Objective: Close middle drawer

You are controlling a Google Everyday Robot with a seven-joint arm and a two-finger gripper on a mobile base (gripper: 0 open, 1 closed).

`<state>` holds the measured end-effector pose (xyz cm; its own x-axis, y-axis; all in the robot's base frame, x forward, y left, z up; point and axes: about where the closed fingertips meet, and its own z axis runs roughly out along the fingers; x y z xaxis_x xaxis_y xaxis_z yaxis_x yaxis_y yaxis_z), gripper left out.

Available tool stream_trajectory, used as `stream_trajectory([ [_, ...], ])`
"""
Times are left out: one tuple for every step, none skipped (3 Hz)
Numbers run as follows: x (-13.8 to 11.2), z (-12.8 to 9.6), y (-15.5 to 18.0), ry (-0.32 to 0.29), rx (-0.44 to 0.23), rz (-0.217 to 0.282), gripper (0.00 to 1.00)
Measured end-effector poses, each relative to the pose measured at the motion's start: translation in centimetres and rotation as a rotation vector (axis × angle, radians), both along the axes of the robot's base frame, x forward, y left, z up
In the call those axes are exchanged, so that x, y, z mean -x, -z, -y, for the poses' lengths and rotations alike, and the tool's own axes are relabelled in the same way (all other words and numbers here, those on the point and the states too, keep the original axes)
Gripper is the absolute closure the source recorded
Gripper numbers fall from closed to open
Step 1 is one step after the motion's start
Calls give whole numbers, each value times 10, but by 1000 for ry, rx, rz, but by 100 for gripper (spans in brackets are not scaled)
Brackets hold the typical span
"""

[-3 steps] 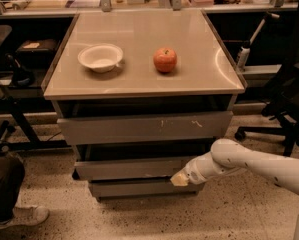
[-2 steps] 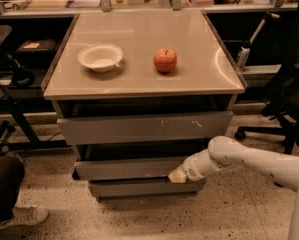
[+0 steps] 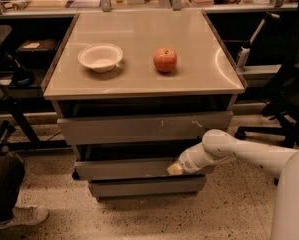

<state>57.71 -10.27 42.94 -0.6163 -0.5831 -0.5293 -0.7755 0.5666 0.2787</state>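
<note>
The middle drawer is the grey front panel below the taller scratched top drawer front. It stands out a little from the cabinet, with a dark gap above it. My gripper is at the end of the white arm coming in from the right. Its yellowish tip touches the right part of the middle drawer's front panel. The lowest drawer front sits just below.
The cabinet's tan top holds a white bowl and a red apple. An office chair stands at the right. A person's shoe and dark trouser leg are at the lower left. Dark shelves stand behind the cabinet.
My gripper has moved forward toward the middle drawer's front. The drawer front sits about where it was.
</note>
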Motion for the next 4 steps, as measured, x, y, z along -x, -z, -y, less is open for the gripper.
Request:
stream_trajectory([
  [-2, 0, 0, 0, 1, 1, 84],
  [-2, 0, 0, 0, 1, 1, 61],
  [-2, 0, 0, 0, 1, 1, 37],
  [-2, 0, 0, 0, 1, 1, 14],
])
